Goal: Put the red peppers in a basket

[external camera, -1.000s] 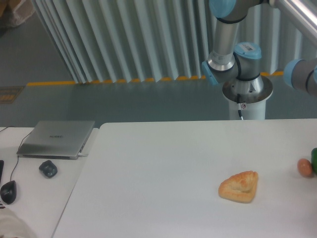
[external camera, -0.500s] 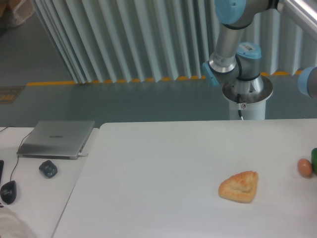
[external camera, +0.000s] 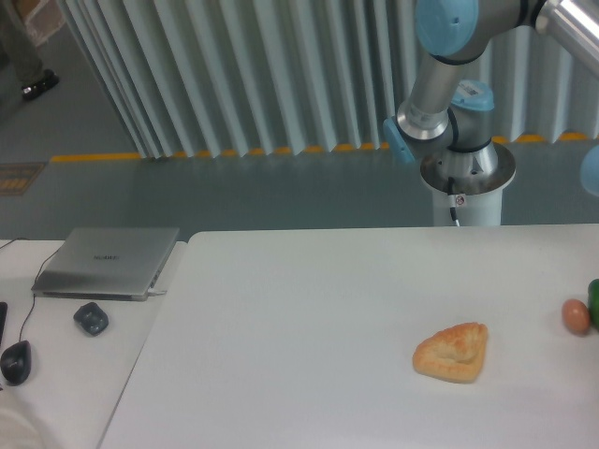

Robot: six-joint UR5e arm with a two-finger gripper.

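Desk (external camera: 309, 309): white top filling the lower frame, a second white surface adjoining at lower left.

Arm (external camera: 440, 75): grey tubes with pale-blue joint caps, upper right of frame, mounted on a white pedestal (external camera: 465, 192) behind the desk's far edge. Claw: out of frame, so whether it is released or clenched cannot be told.

Laptop (external camera: 105, 262): silver, lid closed, left of frame.

Bread piece (external camera: 452, 352): golden, triangular, lower right of centre, lying alone.

Mouse (external camera: 15, 361): dark, lower-left edge; a smaller dark object (external camera: 91, 318) sits near the laptop.

Round item (external camera: 576, 316): tan-orange, right edge, just beside a green vegetable (external camera: 594, 301) cut by the frame.

Red peppers: not visible anywhere in frame. Basket: not visible either.

Risk: with pepper, basket and claw all off-camera, any pick or drop would go unverified here; the tan-orange round item could be mistaken for the target, or the arm's swing could brush the items at the right edge.
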